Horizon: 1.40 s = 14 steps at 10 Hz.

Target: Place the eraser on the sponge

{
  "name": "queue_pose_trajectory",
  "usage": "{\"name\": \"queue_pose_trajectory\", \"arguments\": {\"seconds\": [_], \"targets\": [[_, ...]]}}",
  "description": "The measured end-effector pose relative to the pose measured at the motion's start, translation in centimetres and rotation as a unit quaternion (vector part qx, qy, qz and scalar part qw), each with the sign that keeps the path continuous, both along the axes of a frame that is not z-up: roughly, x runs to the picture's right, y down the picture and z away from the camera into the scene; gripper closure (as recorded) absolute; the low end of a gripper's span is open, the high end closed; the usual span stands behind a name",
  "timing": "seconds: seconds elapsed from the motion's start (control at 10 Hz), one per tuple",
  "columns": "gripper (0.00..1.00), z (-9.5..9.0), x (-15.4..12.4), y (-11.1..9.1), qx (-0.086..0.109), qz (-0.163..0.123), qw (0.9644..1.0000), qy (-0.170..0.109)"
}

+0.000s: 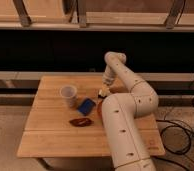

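Camera view, looking down at a slant on a pale wooden table (50, 140) that stands before a dark shelf wall. The robot's white arm (122, 130) rises from the lower right, bends high over the far edge and comes down again, so that the gripper (104, 91) sits low over the tabletop near the back, to the right of the cup (68, 95). Whether the claw is apart, together or clamped on anything cannot be told here.

A small white bit with a dark end, the eraser (101, 93), shows right at the gripper's tip, at or just above the wood; whether it is held or only touched cannot be told. It is not on the sponge (86, 106), which lies flat and bright blue nearer the camera, just beside the cup's lower right and close to the arm's thick white link.

A dark red-brown oval thing (80, 121) lies in front of the sponge, apart from it. Black cables (182, 132) trail on the floor at the right.
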State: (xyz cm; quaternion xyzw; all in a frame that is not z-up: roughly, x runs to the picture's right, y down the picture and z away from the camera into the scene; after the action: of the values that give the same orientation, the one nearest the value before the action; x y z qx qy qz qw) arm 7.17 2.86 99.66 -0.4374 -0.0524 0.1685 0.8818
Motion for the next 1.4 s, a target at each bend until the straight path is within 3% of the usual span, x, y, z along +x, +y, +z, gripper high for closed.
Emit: {"name": "queue_pose_trajectory", "arguments": {"seconds": [0.1,0.3,0.5,0.7,0.8,0.9,1.1,1.4], "targets": [[0.97,0.0,0.2,0.0,-0.001,-0.001,1.0000,0.004],[1.00,0.0,1.4,-1.0,0.011,-0.004,0.9997,0.023],[1.00,-1.5,4.1,-6.0,0.064,-0.002,0.9957,0.067],[1.00,-4.5,7.3,-11.3,0.118,0.002,0.9860,0.118],[1.00,-5.4,7.7,-12.3,0.127,0.002,0.9833,0.130],[1.00,-6.2,7.4,-12.9,0.132,0.001,0.9820,0.135],[1.00,-8.0,4.2,-12.3,0.118,-0.020,0.9840,0.132],[1.00,-8.8,3.1,-11.8,0.111,-0.032,0.9846,0.131]]}}
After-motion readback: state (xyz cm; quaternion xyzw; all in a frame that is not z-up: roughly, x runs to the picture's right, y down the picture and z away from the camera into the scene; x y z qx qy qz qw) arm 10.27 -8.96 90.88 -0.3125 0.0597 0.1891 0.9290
